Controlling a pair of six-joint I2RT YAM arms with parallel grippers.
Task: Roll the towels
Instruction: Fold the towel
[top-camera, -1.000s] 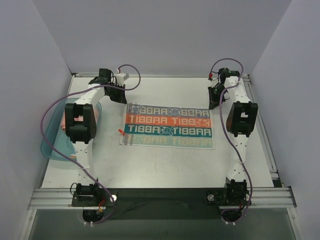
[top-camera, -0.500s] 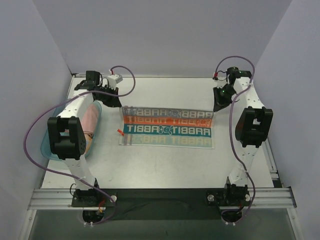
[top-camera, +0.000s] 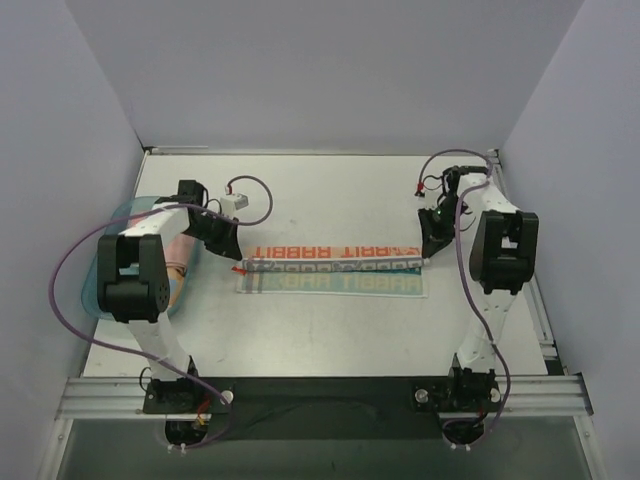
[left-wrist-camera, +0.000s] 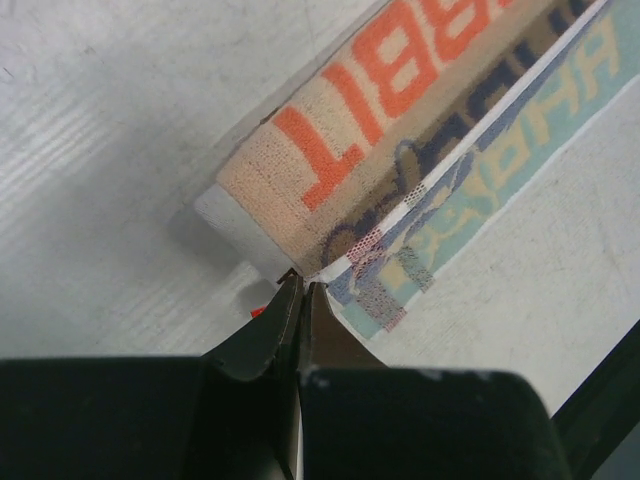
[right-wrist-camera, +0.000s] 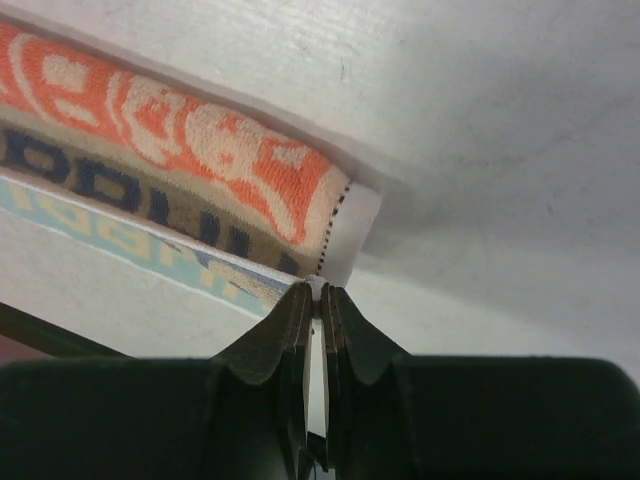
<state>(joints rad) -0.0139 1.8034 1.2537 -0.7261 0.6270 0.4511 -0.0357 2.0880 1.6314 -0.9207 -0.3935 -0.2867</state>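
The whitish towel with orange and teal "RABBIT" lettering (top-camera: 335, 272) lies mid-table, its far part turned over toward the near edge so only an orange row, a grey lettered row and a pale row show. My left gripper (top-camera: 234, 256) is shut on the towel's left folded corner; in the left wrist view the closed tips (left-wrist-camera: 302, 284) pinch the edge beside the fold (left-wrist-camera: 400, 120). At the right end my right gripper (top-camera: 430, 250) is also shut, and its tips (right-wrist-camera: 320, 292) hold a bit of white corner of the towel (right-wrist-camera: 180, 150). A pink towel (top-camera: 181, 256) lies in the tray, partly hidden by the left arm.
A shallow teal tray (top-camera: 100, 275) sits at the table's left edge under the left arm. A small red tag (left-wrist-camera: 258, 311) sticks out at the towel's left edge. Grey walls close in the table on three sides; purple cables loop off both arms.
Both grippers have moved toward the near side, pulling the towel's far edge over itself. Several lettered rows showed before; now the towel is a narrower folded band.
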